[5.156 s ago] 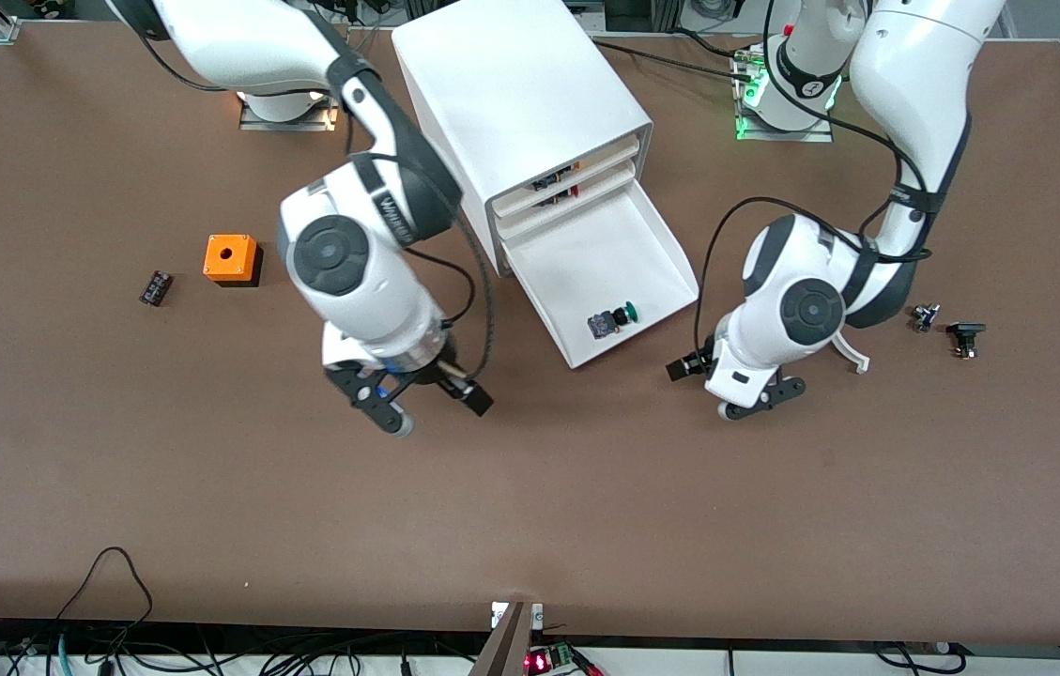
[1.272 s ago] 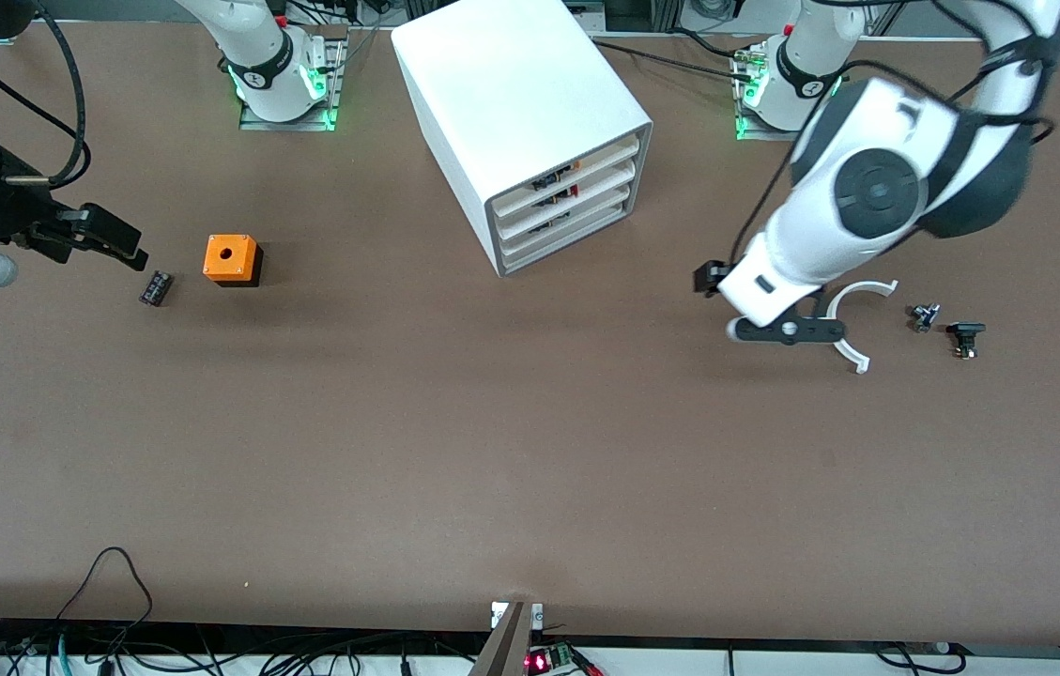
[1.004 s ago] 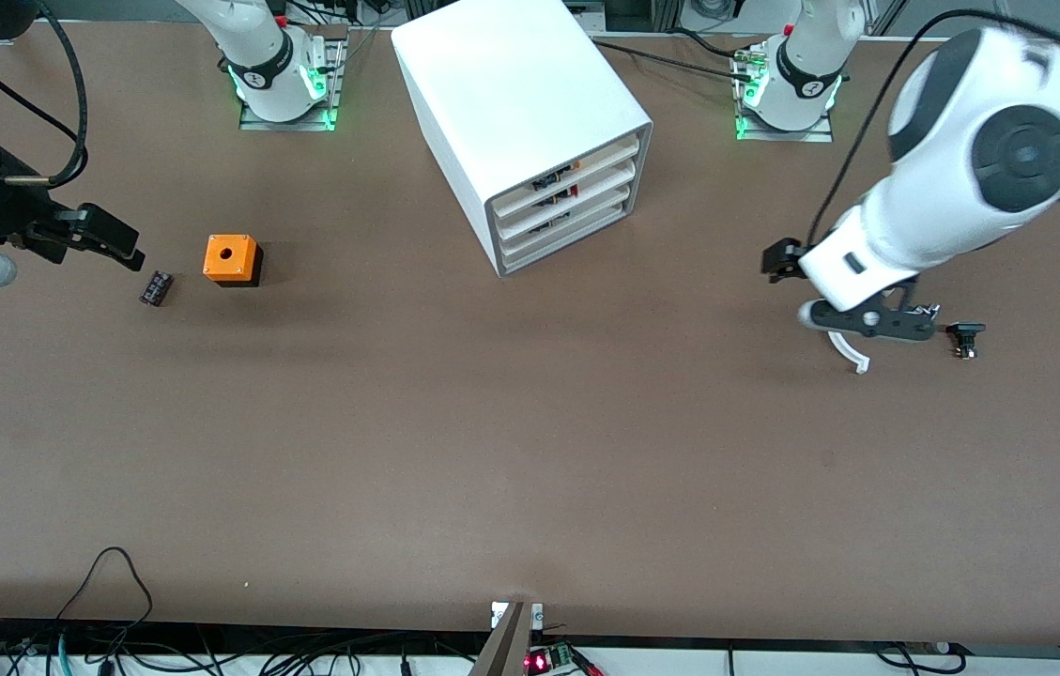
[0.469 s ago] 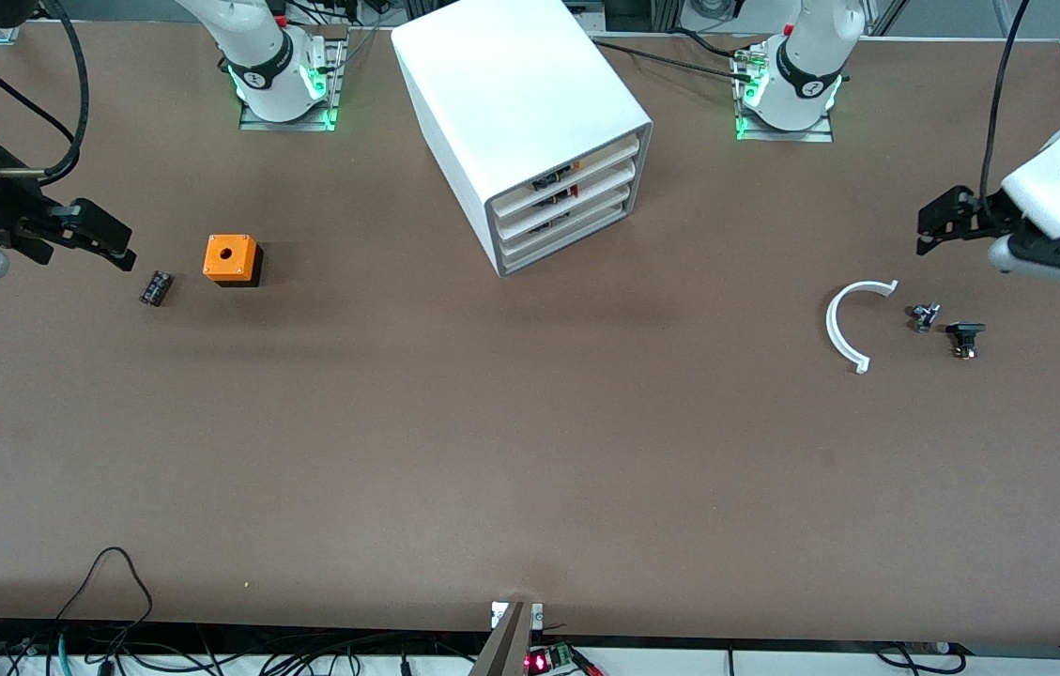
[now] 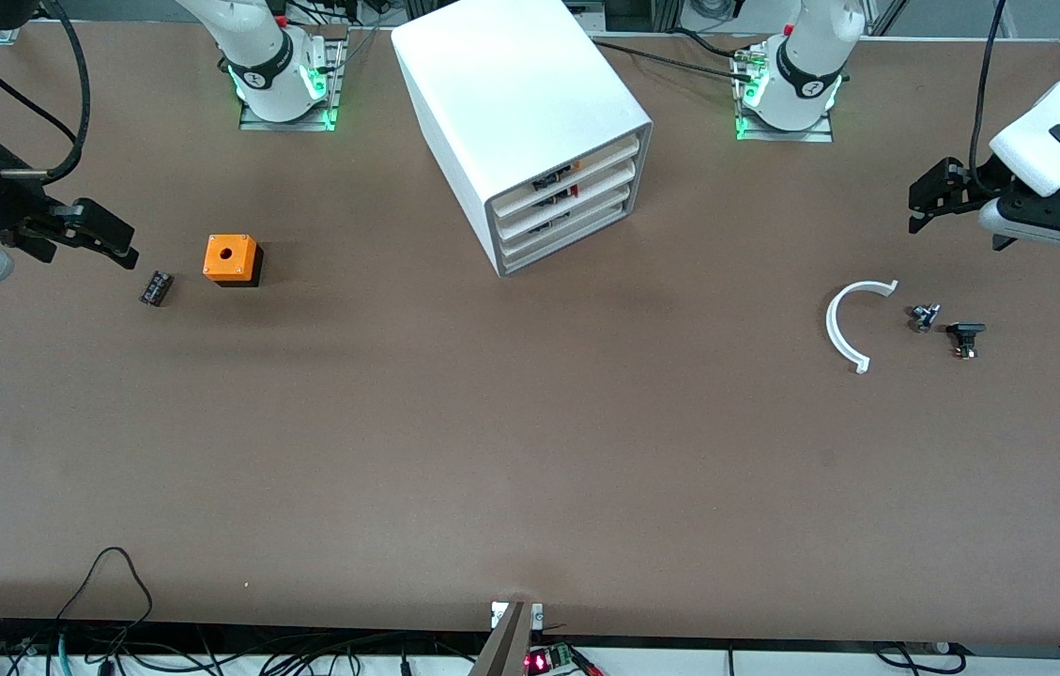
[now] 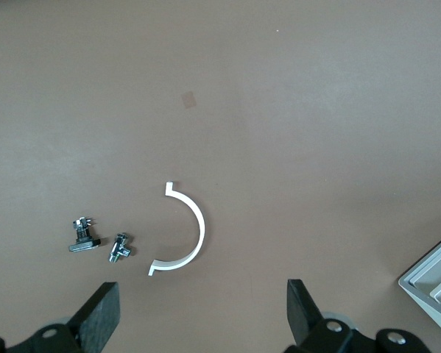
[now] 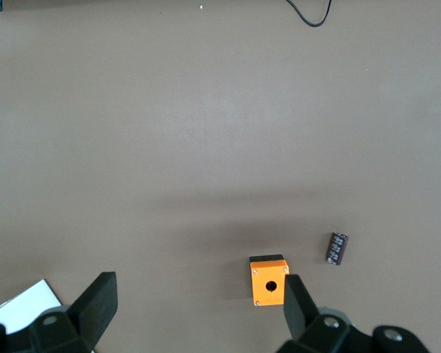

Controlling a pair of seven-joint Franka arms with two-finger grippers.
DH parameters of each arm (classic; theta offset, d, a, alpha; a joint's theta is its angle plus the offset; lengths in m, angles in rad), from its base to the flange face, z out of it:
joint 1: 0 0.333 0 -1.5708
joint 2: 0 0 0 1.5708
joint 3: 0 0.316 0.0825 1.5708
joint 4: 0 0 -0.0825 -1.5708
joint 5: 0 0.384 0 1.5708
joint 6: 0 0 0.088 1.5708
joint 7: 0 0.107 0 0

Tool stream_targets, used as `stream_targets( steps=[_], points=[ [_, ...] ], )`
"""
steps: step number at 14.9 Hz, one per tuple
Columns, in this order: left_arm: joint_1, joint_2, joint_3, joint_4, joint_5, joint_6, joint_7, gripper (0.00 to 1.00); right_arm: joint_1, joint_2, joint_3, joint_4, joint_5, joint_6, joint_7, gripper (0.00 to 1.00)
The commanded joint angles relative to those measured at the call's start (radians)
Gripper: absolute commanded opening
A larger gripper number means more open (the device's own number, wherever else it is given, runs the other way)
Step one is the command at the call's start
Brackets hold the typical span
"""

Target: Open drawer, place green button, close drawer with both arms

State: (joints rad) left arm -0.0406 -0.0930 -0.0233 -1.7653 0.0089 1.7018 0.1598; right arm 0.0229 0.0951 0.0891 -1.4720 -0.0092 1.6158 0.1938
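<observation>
The white cabinet [image 5: 530, 103] stands at the middle of the table near the arm bases. Its lowest drawer [image 5: 567, 240] is shut flush, like the two above it. The button is hidden. My left gripper [image 5: 961, 214] hangs open and empty over bare table at the left arm's end; in the left wrist view [image 6: 202, 316] its jaws stand wide apart. My right gripper [image 5: 69, 242] hangs open and empty over the right arm's end, beside the orange box; in the right wrist view [image 7: 198, 309] its jaws are also wide apart.
An orange box with a hole [image 5: 231, 259] and a small black part [image 5: 155, 287] lie at the right arm's end. A white curved piece [image 5: 847, 324] and two small dark parts [image 5: 924, 316] [image 5: 964, 336] lie at the left arm's end.
Five seconds ago the lowest drawer stood open with the button in it; now it is shut. My left gripper has swung out to its end of the table. The right gripper has risen and moved well away.
</observation>
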Motion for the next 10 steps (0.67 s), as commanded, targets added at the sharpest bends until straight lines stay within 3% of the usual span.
stream_targets(
  steps=[1, 4, 10],
  points=[
    [-0.038, 0.018, 0.022, 0.041, -0.003, -0.01, -0.014, 1.0, -0.009, 0.009, 0.008, 0.035, 0.012, -0.022, -0.013, 1.0],
    [-0.038, 0.081, 0.034, 0.119, -0.007, -0.06, -0.014, 1.0, -0.011, 0.009, 0.005, 0.035, 0.015, -0.022, -0.008, 1.0],
    [-0.027, 0.088, 0.025, 0.122, -0.007, -0.065, -0.016, 1.0, -0.012, 0.009, 0.005, 0.035, 0.015, -0.027, -0.007, 1.0]
  ],
)
